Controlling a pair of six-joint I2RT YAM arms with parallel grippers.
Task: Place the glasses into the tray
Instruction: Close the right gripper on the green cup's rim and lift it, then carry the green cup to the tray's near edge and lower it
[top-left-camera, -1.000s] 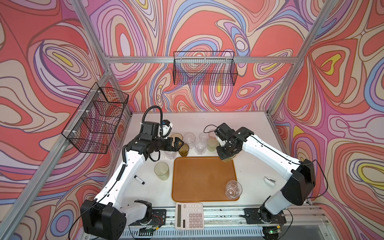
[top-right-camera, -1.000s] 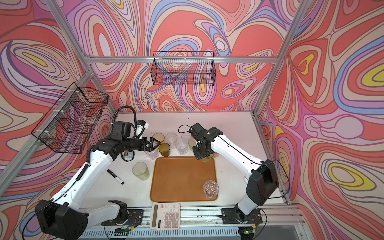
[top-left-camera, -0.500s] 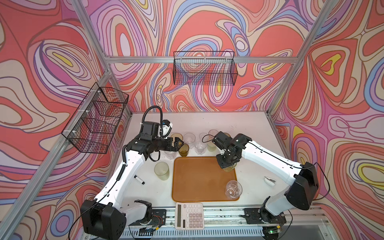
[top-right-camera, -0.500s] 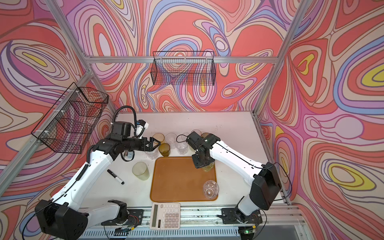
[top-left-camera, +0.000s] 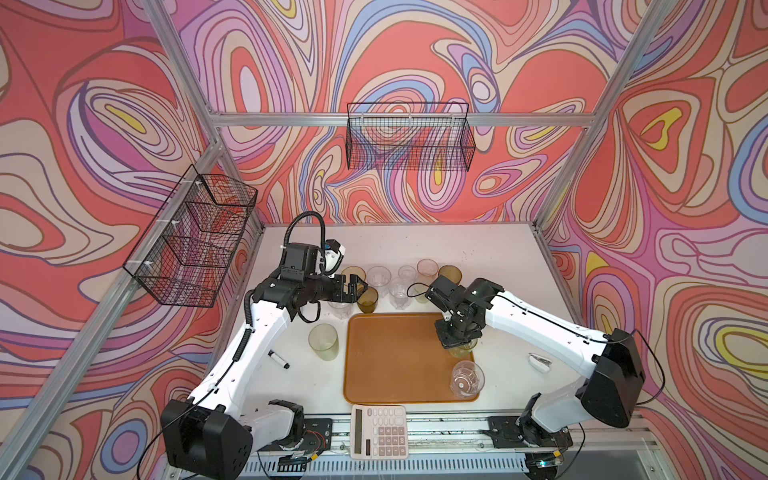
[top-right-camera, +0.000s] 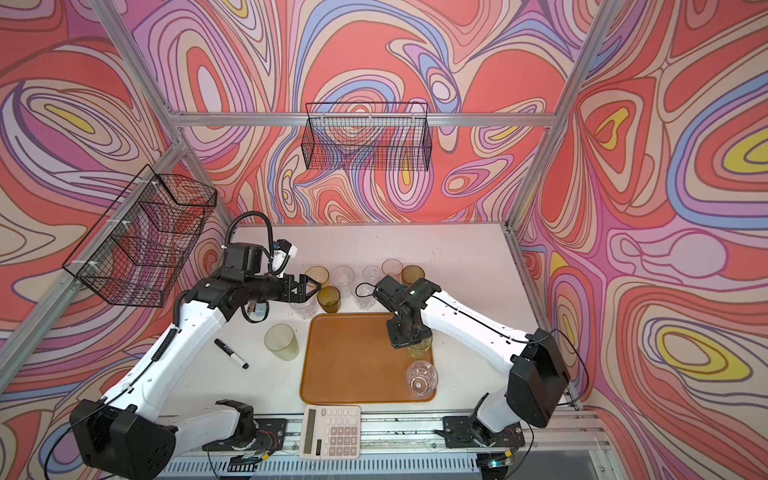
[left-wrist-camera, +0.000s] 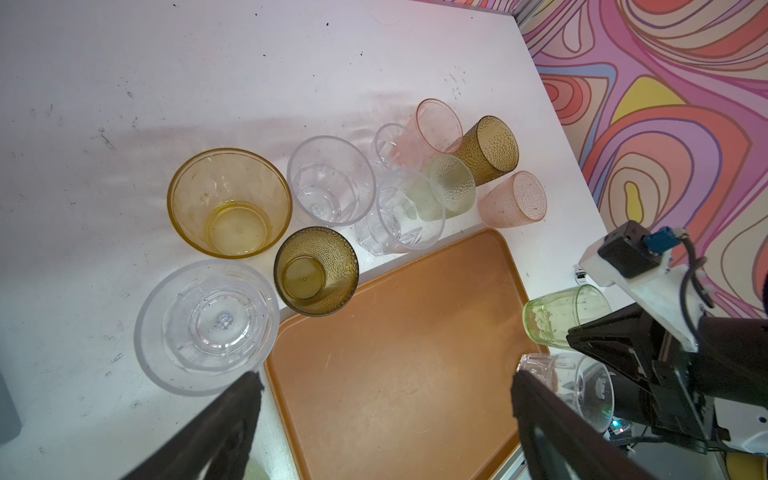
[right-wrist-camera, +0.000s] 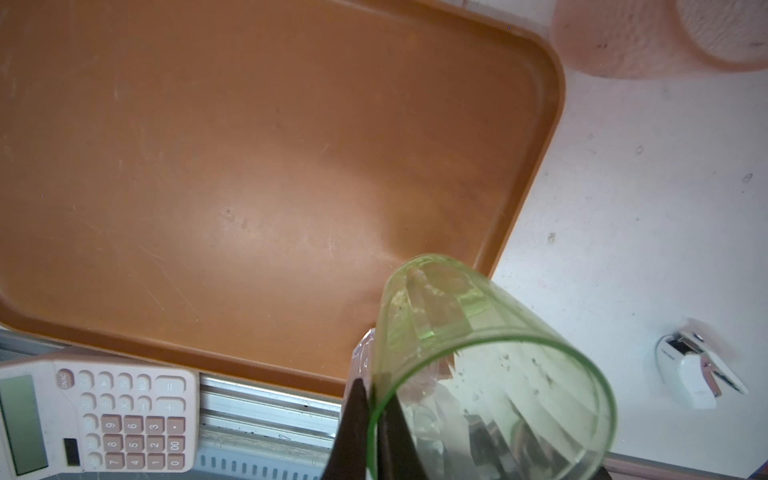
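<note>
The orange-brown tray lies at the front middle of the white table. My right gripper is shut on the rim of a bright green glass, which it holds tilted over the tray's right side. A clear glass stands in the tray's front right corner. Several glasses cluster behind the tray, among them an amber one, an olive-brown one and a wide clear one. My left gripper hangs open and empty above that cluster's left end.
A pale olive glass stands left of the tray, with a black marker beyond it. A white calculator lies at the front edge. A small white stapler sits right of the tray. Wire baskets hang on the walls.
My right gripper has carried the green glass from the tray's back right edge forward over the tray's right side. The left arm has not moved.
</note>
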